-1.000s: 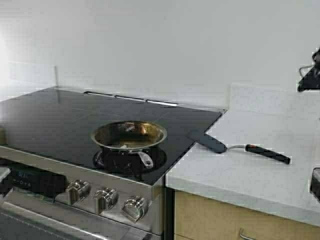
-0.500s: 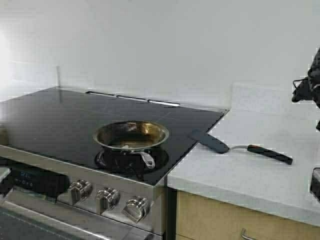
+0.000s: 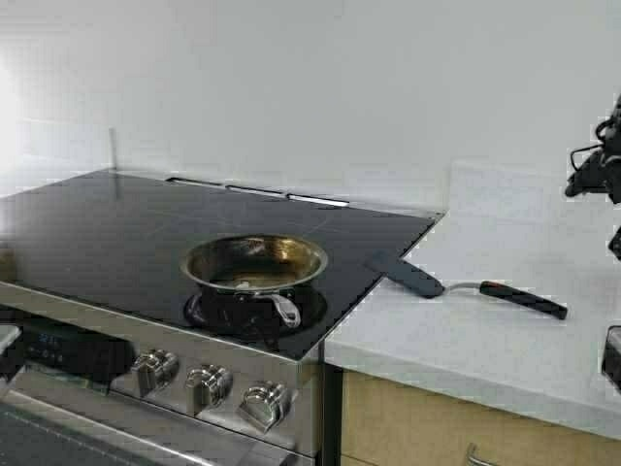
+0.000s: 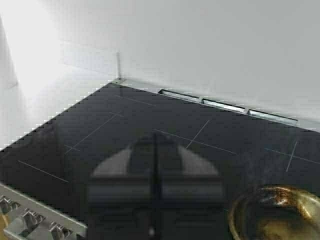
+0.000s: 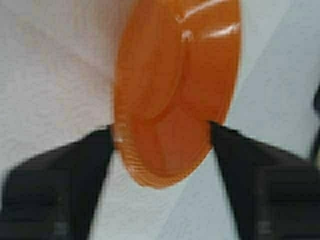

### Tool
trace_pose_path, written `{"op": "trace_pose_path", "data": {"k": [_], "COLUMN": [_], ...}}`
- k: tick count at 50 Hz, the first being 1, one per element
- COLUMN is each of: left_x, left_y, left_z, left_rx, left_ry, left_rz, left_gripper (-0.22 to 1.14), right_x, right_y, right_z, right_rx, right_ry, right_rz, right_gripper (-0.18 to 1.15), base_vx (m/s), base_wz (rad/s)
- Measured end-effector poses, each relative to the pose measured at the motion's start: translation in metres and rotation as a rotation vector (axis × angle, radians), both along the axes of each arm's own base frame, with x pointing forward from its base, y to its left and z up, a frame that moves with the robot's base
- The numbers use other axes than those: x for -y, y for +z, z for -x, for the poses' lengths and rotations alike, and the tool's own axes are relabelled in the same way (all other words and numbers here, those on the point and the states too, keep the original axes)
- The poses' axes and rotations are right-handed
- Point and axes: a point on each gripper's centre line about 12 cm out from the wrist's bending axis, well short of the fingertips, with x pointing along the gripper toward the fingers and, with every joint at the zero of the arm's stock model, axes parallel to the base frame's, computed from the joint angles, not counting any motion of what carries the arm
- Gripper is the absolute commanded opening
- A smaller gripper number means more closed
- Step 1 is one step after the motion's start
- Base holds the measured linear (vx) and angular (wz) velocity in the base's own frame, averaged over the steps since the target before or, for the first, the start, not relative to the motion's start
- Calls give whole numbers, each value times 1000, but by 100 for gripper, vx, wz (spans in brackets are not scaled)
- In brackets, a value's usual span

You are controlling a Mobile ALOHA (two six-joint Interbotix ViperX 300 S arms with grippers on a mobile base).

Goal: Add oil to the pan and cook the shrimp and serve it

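The steel pan (image 3: 254, 262) sits on the front burner of the black cooktop (image 3: 126, 233), its short handle pointing toward the knobs. A small pale piece, possibly the shrimp (image 3: 242, 284), lies on its browned bottom. The oil is out of view. In the left wrist view my left gripper (image 4: 156, 137) hovers shut and empty over the cooktop, with the pan's rim (image 4: 250, 200) off to one side. My right gripper (image 5: 161, 129) is open at an orange bowl (image 5: 175, 95) on the white counter. Part of my right arm (image 3: 594, 175) shows at the far right edge.
A black spatula (image 3: 412, 277) with a red-and-black handle lies on the white counter (image 3: 505, 340) right of the stove. Three steel knobs (image 3: 209, 383) line the stove front. A white wall closes the back.
The whole scene has slid slightly to the right, so the robot has moved a little. My right arm has shifted at the right edge. The pan and spatula lie as before.
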Motion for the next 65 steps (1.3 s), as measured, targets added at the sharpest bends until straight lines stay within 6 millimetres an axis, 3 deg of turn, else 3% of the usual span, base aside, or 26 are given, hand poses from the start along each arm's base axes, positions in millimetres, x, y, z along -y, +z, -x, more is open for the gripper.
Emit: {"op": "trace_pose_path", "data": {"k": [8, 28, 41, 45, 51, 56, 61, 65], "left_x": [0, 0, 0, 0, 0, 0, 0, 0], "left_y": [1, 0, 1, 0, 0, 1, 0, 0], "left_z": [0, 0, 0, 0, 0, 0, 0, 0], "left_rx": [2, 0, 3, 1, 0, 1, -2, 0], "left_ry": [0, 0, 0, 0, 0, 0, 0, 0], "left_rz": [0, 5, 5, 5, 5, 5, 6, 6], "left_gripper": [3, 3, 3, 3, 3, 3, 3, 3], "right_x": [1, 2, -8, -26, -72, -104, -133, -154], "right_y": [7, 75, 145, 173, 212, 232, 244, 252], "right_z": [0, -5, -7, -7, -8, -6, 1, 8], "right_rx": [-45, 12, 206, 277, 372, 447, 508, 547], "right_ry": [-18, -29, -80, -47, 43, 97, 140, 163], "right_rz": [-58, -118, -185, -206, -238, -287, -347, -393], "right_gripper": [104, 104, 103, 103, 103, 97, 72, 33], "base_vx": [0, 0, 0, 0, 0, 0, 0, 0], "base_wz": [0, 0, 0, 0, 0, 0, 0, 0]}}
